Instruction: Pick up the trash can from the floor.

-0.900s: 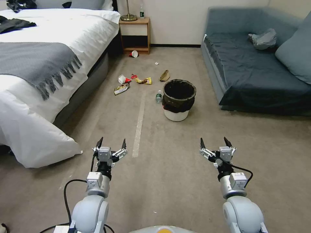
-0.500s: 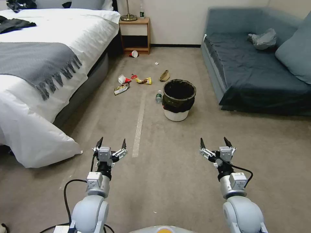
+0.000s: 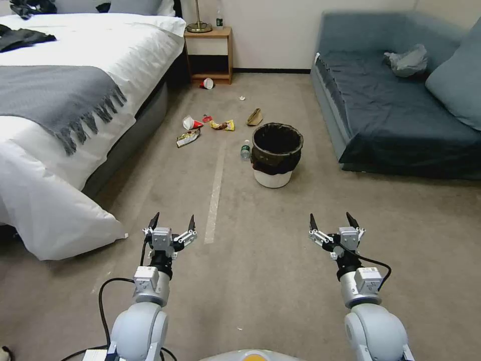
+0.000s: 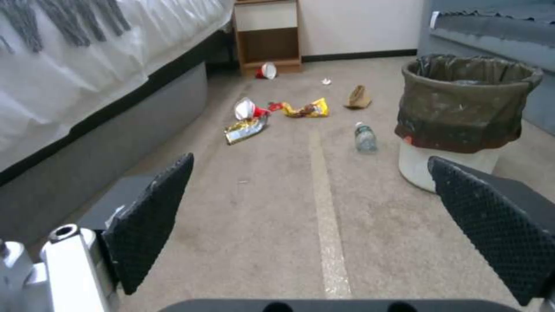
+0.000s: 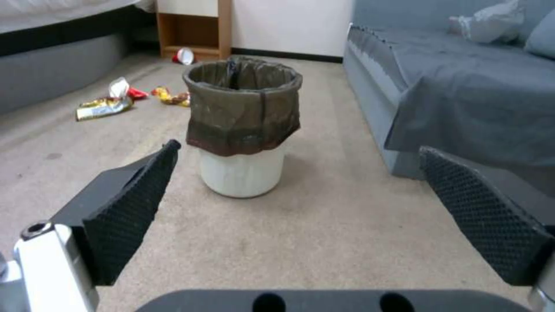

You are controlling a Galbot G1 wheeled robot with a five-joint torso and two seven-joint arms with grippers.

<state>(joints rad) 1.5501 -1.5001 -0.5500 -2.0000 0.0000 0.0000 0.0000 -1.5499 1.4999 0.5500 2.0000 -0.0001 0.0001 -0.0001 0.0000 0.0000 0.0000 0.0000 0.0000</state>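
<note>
the approach has not yet been made: the trash can (image 3: pixel 277 154) is seen upright on the floor (image 3: pixel 260 260), untouched, and nothing is gripped. the step in hand is judged to be the very start of the reach.

the left hand (image 3: pixel 171 222) and the right hand (image 3: pixel 334 221) are held out low in front of the robot, level with each other and well apart, each released with its fingers spread wide and nothing between them. the trash can is placed well ahead of both, between their lines but nearer the right hand's side. in the right wrist view the trash can (image 5: pixel 243 125) is framed almost squarely between that hand's spread fingers (image 5: pixel 130 212), far off; in the left wrist view it (image 4: pixel 465 117) is set toward one finger (image 4: pixel 497 229).

the bin stands just in front of a blue sofa (image 3: pixel 401 100), with a small bottle (image 3: pixel 245 150) lying just beside it and wrappers (image 3: pixel 189 137) scattered farther back toward a bed (image 3: pixel 75 100).

the next move is judged to call for the gap to be closed, by driving or reaching forward, and for a hand to be lowered to the rim, where the black liner (image 5: pixel 243 104) is folded over. the thin rim and the slack liner may slip if only plastic film is pinched.
</note>
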